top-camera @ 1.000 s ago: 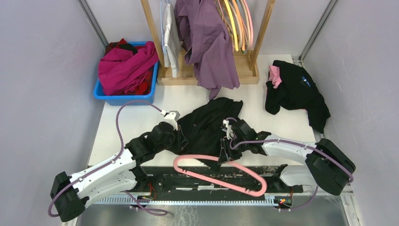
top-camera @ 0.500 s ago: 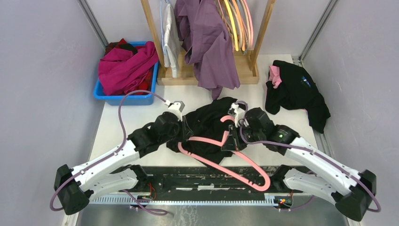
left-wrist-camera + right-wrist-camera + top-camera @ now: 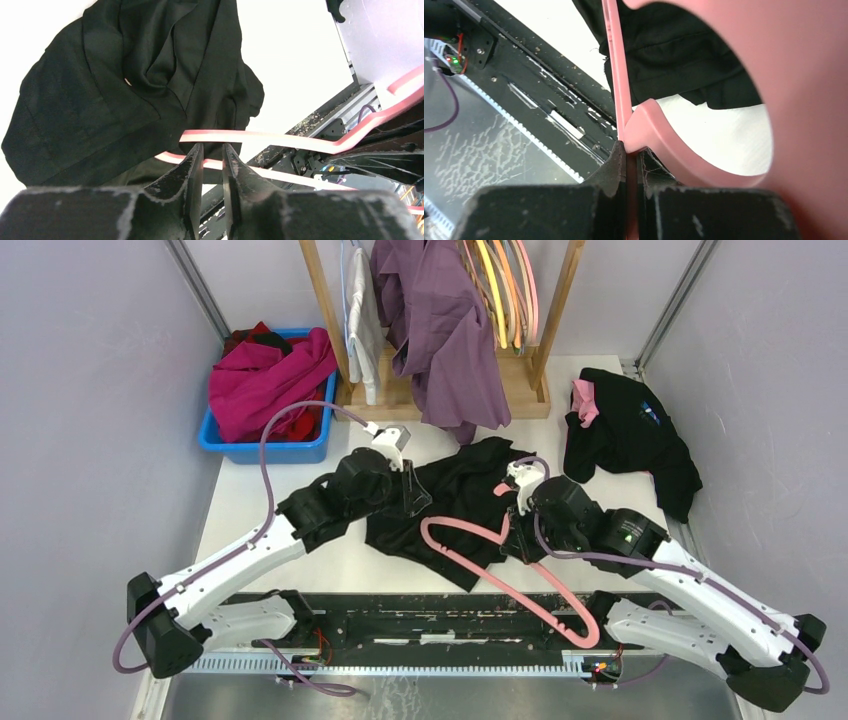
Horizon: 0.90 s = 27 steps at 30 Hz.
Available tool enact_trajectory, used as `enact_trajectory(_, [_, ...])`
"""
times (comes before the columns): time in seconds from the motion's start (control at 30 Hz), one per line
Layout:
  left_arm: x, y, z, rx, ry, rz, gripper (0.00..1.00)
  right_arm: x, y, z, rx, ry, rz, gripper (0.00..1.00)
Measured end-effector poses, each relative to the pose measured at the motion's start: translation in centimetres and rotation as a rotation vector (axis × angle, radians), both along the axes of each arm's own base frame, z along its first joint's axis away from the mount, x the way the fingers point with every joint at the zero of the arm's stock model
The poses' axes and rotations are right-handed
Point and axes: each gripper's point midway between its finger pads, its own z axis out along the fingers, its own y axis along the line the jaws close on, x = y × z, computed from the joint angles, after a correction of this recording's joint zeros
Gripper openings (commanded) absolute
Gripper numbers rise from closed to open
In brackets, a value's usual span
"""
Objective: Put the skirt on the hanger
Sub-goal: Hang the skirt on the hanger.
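Both arms have pushed further twd the wooden rack (image 3: 530, 398) since the earlier shot, and the pink hanger (image 3: 814, 75) came along w/ the right one, now lying over the black skirt (image 3: 455, 490). R gripper (image 3: 631, 147) is clamped on the hanger, in front of the rack's right post. L gripper (image 3: 212, 147) sits in front of the rack's left post, fingers a little apart, nothing btwn them. Skirt lies crumpled on the table (image 3: 300, 500) just in front of the rack base.
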Motion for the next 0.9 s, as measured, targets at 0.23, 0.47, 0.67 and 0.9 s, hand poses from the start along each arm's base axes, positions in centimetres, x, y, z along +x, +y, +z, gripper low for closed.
enact_trajectory(0.23, [-0.2, 0.3, -1.7, 0.044, 0.010, -0.013, 0.45, 0.9, -1.9, 0.6, -0.106, -0.095, -0.049, 0.01])
enact_trajectory(0.47, [-2.0, 4.0, -10.2, 0.241, 0.107, 0.008, 0.50, 1.1, -3.8, 0.4, -0.173, -0.124, -0.096, 0.01])
enact_trajectory(0.67, [-1.3, 3.8, -11.8, 0.333, 0.049, 0.027, 0.51, 1.1, -4.3, 0.5, -0.180, -0.130, -0.105, 0.01])
enact_trajectory(0.9, [1.6, 3.9, -12.8, 0.460, -0.093, 0.097, 0.51, 1.0, -4.4, 0.5, -0.182, -0.128, -0.104, 0.01])
